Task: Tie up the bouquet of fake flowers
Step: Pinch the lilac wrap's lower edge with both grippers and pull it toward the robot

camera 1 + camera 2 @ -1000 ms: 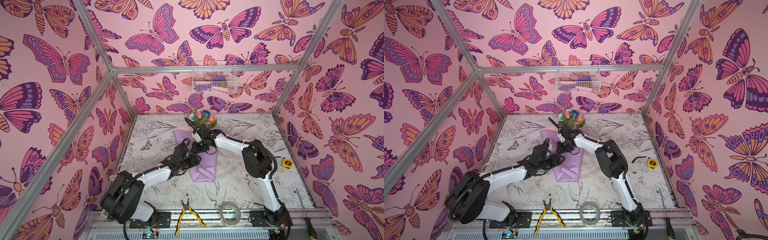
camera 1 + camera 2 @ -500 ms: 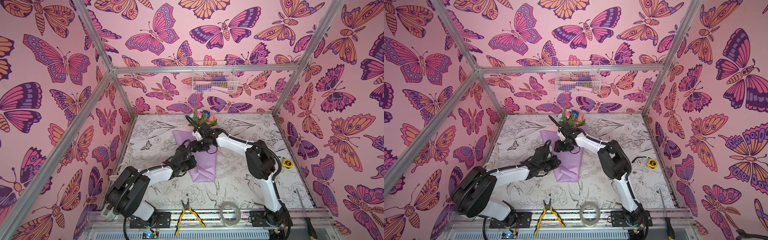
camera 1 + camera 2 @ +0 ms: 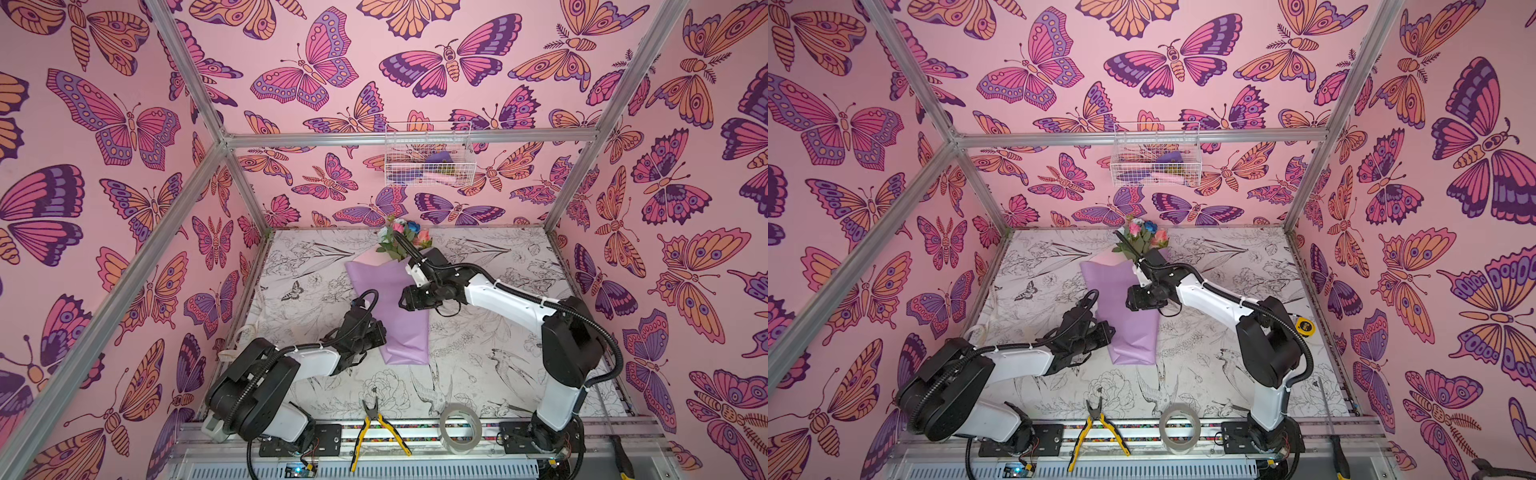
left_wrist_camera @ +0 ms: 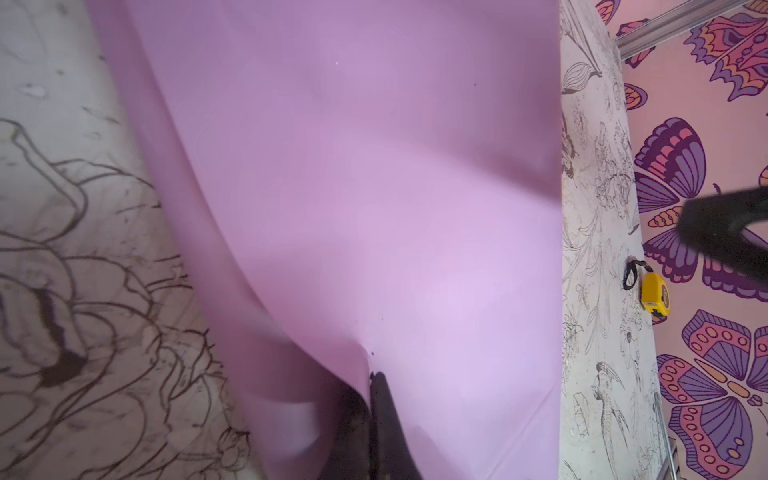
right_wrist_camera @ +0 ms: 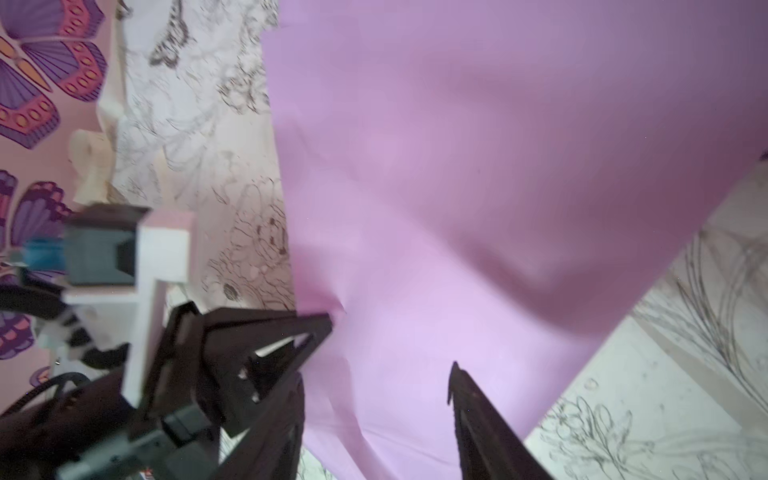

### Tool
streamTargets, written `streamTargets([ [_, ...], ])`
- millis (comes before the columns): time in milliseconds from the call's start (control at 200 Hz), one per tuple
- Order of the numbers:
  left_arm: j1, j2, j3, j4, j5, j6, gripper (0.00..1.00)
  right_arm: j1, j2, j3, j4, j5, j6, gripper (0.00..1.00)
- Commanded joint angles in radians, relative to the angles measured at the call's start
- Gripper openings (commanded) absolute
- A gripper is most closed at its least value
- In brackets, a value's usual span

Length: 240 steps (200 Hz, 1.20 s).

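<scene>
The bouquet point(image 3: 401, 320) point(image 3: 1131, 328) lies along the table, a lilac paper cone with its narrow end nearest. The fake flowers point(image 3: 405, 235) point(image 3: 1144, 235) poke out of its far, wide end. At the cone's left edge, my left gripper point(image 3: 380, 332) point(image 4: 371, 376) is shut on a fold of the lilac paper point(image 4: 374, 187). My right gripper point(image 3: 405, 301) point(image 5: 376, 374) hovers open over the middle of the cone, the paper point(image 5: 478, 166) showing between its fingers. A cream ribbon point(image 3: 245, 332) point(image 5: 91, 166) lies by the left wall.
Yellow-handled pliers point(image 3: 376, 424) and a tape roll point(image 3: 461, 424) rest on the front rail. A yellow tape measure point(image 3: 1305, 325) point(image 4: 656, 293) sits at the table's right edge, behind the right arm. A screwdriver point(image 3: 619, 453) lies at the front right. A wire basket point(image 3: 428, 156) hangs on the back wall.
My left gripper has shut on the paper's left edge and drawn slightly toward the near side. The right gripper has stayed over the cone, its jaws still apart.
</scene>
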Motion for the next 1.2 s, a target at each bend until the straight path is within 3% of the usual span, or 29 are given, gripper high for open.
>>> streamTargets([
  [0,-0.001,0.029,-0.04,0.111,-0.021,0.05,0.0,-0.002,-0.06,-0.088,-0.001,0.012,0.021,0.41],
  [115,0.0,0.05,-0.061,0.165,-0.02,0.041,0.0,0.01,-0.126,-0.217,0.054,-0.024,0.08,0.3],
  [295,-0.002,0.079,-0.066,0.177,-0.009,0.011,0.0,0.071,-0.182,-0.343,0.106,-0.029,0.16,0.22],
  [811,-0.002,0.052,-0.094,0.184,-0.01,-0.039,0.0,0.159,-0.101,-0.381,0.196,-0.05,0.204,0.16],
  [901,-0.002,0.034,-0.096,0.182,-0.009,-0.048,0.08,0.161,-0.071,-0.394,0.219,-0.053,0.211,0.16],
  [1041,-0.001,0.005,-0.096,0.148,-0.012,-0.072,0.31,0.163,-0.038,-0.405,0.233,-0.047,0.221,0.16],
  [1197,0.0,-0.088,-0.141,0.07,-0.073,-0.141,0.36,0.162,-0.035,-0.415,0.238,-0.04,0.227,0.15],
])
